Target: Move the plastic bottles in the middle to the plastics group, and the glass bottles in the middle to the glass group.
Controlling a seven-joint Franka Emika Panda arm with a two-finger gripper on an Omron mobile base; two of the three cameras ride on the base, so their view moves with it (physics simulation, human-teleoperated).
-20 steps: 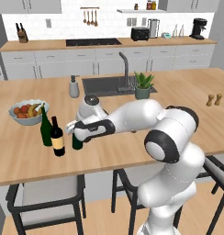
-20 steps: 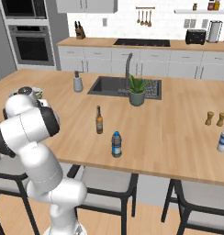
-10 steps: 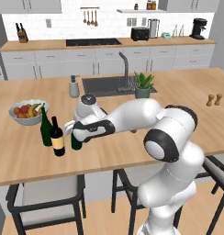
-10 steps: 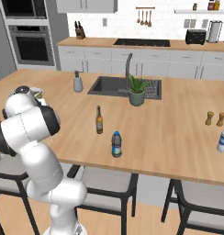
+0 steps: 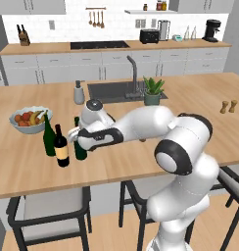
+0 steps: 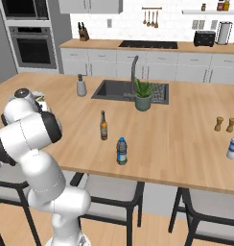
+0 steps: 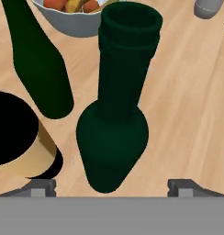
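Standing upright on the table (image 5: 141, 162), your dark green wine bottle (image 7: 114, 110) sits between the spread fingers of the hand (image 7: 111, 186), beside the two glass-group bottles (image 5: 55, 142).

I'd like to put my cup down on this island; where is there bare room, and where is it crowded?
Bare wood lies between the small plastic bottle and the salt and pepper shakers. It is crowded by the fruit bowl, where three wine bottles stand close beside the gripper.

Our glossy white arm with dark joints

We see rounded white shells (image 5: 146, 122), black bands at each joint, and a dark pincer (image 5: 76, 139) with small grey-tipped fingers (image 7: 40, 187).
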